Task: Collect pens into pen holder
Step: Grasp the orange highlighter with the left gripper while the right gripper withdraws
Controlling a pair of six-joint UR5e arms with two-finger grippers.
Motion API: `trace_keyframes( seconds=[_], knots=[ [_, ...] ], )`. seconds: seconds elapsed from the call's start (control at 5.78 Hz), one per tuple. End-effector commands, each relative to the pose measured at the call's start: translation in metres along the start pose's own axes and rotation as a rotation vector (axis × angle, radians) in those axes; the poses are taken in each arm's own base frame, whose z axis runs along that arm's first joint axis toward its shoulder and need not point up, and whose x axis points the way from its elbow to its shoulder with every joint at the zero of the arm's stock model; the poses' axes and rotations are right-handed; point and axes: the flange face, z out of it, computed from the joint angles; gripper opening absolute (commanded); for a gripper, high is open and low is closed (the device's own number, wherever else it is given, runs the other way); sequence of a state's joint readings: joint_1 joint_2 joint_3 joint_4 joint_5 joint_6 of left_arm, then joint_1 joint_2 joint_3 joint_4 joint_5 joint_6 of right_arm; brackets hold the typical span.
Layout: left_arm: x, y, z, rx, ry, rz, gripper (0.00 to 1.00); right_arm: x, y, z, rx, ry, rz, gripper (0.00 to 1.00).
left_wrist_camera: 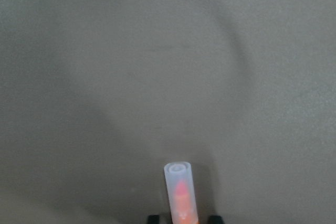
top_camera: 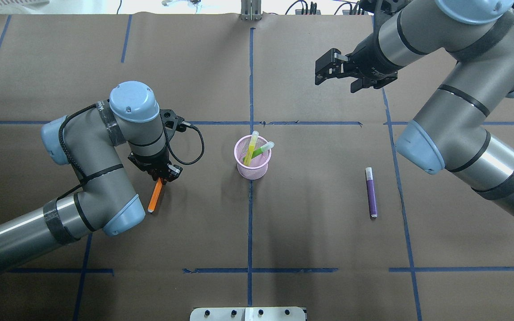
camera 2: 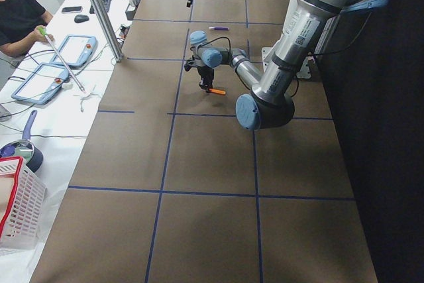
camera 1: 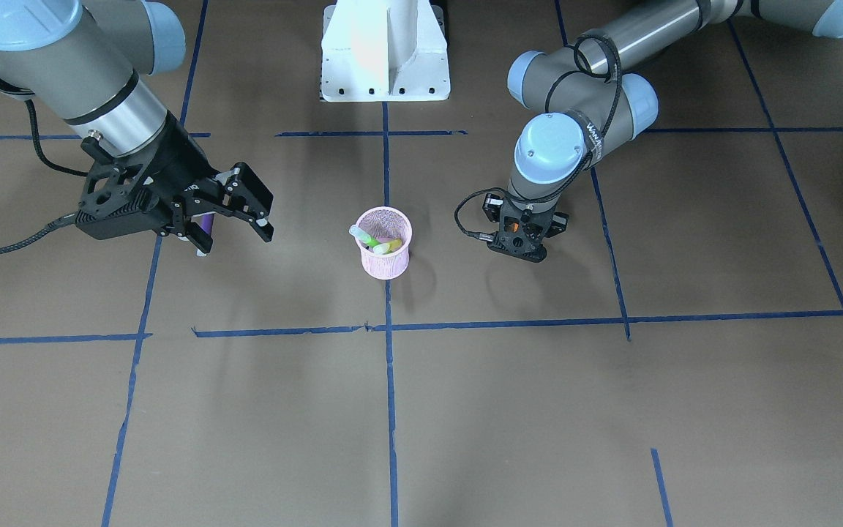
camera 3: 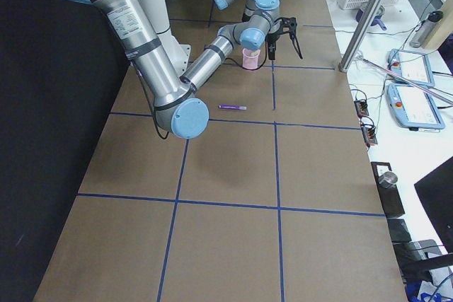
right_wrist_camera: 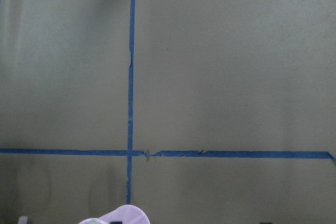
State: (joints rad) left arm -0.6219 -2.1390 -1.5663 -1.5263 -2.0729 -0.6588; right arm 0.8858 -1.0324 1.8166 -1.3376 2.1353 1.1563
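Note:
The pink mesh pen holder (top_camera: 252, 166) stands at the table's middle and holds a yellow pen (top_camera: 251, 149) and a green pen (top_camera: 263, 148). My left gripper (top_camera: 163, 179) points down left of the cup, closing on one end of the orange pen (top_camera: 155, 198). The pen lies flat on the table. In the left wrist view its pale cap (left_wrist_camera: 178, 190) sits between the fingertips. A purple pen (top_camera: 371, 192) lies on the table to the right. My right gripper (top_camera: 335, 82) is open and empty, raised beyond the purple pen.
Blue tape lines (top_camera: 250, 209) cross the brown table cover. The white robot base (camera 1: 385, 51) sits at the table's near edge. Monitors, tablets and a person (camera 2: 20, 18) are on the side bench beyond the table.

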Motion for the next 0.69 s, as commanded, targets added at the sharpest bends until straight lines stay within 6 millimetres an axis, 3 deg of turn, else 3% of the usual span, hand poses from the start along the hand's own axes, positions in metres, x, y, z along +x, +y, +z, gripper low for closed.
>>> trace_keyframes(
  seconds=[0.0,0.17,0.52],
  knots=[
    [0.002,0.002,-0.001,-0.016,0.023,0.003,0.0,0.0,0.0,-0.001,0.001,-0.001,0.0,0.91],
    [0.001,-0.002,-0.017,-0.01,0.057,-0.003,0.0,-0.001,0.0,-0.001,0.002,-0.002,-0.001,0.91],
    [0.028,-0.002,-0.124,0.17,0.198,-0.083,0.0,0.003,-0.004,-0.008,0.007,-0.004,0.005,0.91]
  ],
)
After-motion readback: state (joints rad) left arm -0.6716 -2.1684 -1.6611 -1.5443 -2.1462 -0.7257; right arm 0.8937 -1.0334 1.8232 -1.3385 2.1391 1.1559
